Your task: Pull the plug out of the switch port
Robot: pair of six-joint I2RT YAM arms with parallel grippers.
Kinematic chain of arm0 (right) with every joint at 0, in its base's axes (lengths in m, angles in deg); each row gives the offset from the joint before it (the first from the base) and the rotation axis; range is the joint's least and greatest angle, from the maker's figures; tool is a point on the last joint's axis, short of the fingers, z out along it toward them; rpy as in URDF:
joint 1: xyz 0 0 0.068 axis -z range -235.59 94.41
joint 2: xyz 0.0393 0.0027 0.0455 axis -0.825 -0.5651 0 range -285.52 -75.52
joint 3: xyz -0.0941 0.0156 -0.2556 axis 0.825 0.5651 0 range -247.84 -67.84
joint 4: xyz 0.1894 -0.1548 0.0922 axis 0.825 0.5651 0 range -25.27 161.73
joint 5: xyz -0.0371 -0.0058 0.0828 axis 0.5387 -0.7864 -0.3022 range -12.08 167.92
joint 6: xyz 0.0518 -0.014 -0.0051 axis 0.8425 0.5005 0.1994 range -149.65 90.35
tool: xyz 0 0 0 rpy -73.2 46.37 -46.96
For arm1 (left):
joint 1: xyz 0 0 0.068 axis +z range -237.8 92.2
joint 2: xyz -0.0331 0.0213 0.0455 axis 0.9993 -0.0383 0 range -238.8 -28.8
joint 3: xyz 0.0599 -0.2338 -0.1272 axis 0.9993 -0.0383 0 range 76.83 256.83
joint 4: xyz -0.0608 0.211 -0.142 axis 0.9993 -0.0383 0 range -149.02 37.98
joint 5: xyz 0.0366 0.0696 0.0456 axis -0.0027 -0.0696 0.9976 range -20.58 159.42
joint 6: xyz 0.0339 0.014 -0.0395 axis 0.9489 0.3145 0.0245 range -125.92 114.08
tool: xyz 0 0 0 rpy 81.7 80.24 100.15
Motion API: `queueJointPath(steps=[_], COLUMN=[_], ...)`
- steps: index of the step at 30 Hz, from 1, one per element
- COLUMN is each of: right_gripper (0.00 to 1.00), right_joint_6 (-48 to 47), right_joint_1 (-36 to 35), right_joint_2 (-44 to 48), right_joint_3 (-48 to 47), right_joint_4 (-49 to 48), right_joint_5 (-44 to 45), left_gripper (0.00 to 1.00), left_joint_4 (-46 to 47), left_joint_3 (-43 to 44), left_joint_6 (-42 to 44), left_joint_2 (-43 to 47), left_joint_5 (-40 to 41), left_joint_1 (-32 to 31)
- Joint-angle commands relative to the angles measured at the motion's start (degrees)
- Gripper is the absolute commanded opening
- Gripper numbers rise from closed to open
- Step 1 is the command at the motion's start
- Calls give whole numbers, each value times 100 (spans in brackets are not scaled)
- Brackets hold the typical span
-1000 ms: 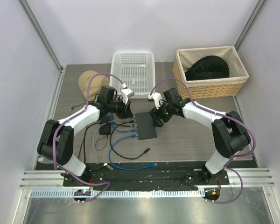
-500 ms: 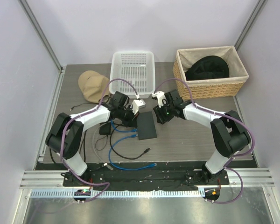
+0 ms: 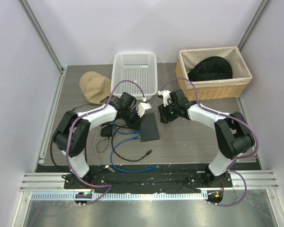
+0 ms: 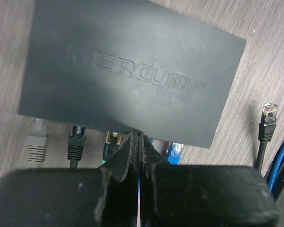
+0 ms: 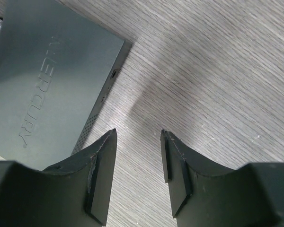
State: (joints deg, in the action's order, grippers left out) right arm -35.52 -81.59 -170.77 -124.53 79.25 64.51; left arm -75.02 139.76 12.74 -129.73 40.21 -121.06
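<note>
Hanging at switch [image 4: 128, 80] socket edge, left claw [image 4: 138, 137] pinched.

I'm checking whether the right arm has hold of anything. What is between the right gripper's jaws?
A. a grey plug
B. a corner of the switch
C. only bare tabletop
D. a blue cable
C: in the right wrist view the right gripper has its jaws apart with only the wood-grain table showing between them, and the switch lies outside the gap.

Two white arms [image 3: 95, 114] with black joints, purple cables [image 3: 125, 82], matte black fingers [image 5: 100, 175].
</note>
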Motion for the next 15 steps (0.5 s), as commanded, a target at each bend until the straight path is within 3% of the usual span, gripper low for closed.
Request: queueJointPath(steps=[1, 15], right_gripper=[50, 50], right_joint_6=[112, 191], right_joint_1=[7, 77], right_joint_2=[190, 331], right_joint_3=[-106, 149], right_joint_4=[-248, -389], right_joint_5=[-48, -39], left_gripper=[0, 0], left_joint_4=[-187, -310], left_joint_3=[280, 675], left_joint_6=[165, 209], left_joint_2=[-111, -384], left_joint_5=[30, 3], left_joint_1=[-137, -304])
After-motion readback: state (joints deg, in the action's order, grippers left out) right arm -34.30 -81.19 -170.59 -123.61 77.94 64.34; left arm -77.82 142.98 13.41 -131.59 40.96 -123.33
